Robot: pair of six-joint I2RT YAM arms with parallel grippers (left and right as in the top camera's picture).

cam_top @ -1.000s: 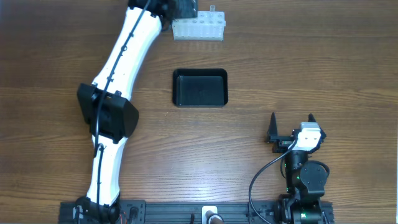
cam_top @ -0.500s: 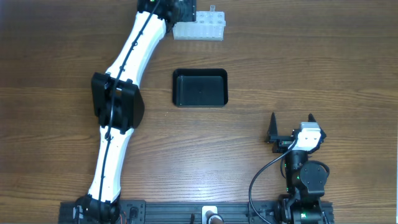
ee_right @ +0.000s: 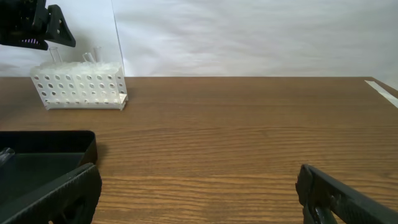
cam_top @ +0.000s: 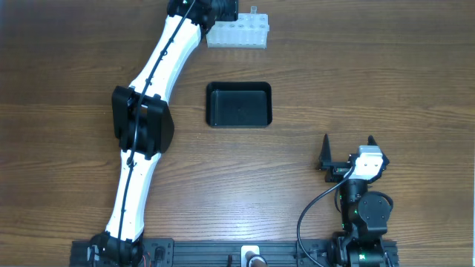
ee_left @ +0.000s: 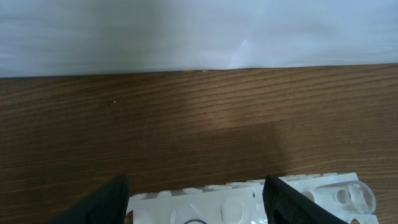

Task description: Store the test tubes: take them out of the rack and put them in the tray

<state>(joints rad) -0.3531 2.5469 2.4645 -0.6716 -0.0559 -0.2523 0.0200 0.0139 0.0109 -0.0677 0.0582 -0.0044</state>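
Both grippers are caught with fingers spread and nothing gripped. Up at the table's far edge, about midway along it, the white rack is set. The left gripper is held over the rack's left end. From the left wrist, the rack's top is seen between the two dark fingers (wide apart, no glass pinched). The test tubes are seated in the rack: one is seen standing proud near its right end, and a few clear tips are made out above the holes from the right wrist, though their number cannot be told. The black tray is laid near the table's middle, on the near side of the rack and apart from it. Well away, toward the near right corner, the right gripper is parked, pointed toward the far edge.
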